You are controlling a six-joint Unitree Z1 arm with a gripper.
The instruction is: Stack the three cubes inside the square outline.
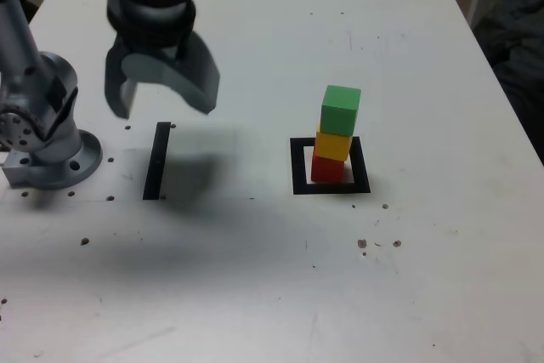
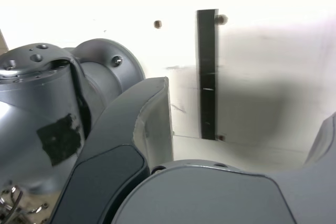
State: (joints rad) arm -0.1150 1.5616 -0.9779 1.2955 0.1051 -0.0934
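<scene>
White tabletop [image 1: 280,295]: blocky three cubes [image 1: 337,135] stacked.

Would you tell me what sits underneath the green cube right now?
The green cube rests on the yellow cube, which sits on the red cube inside the square outline. The contact faces between them are hidden.

Bright overhead light, soft shadow under the blurred gripper [image 1: 161,91], overexposed wrist view.

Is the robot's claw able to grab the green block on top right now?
Probably yes: the gripper hangs open and empty, the green block sits bare atop the stack, and nothing stands between them.
</scene>
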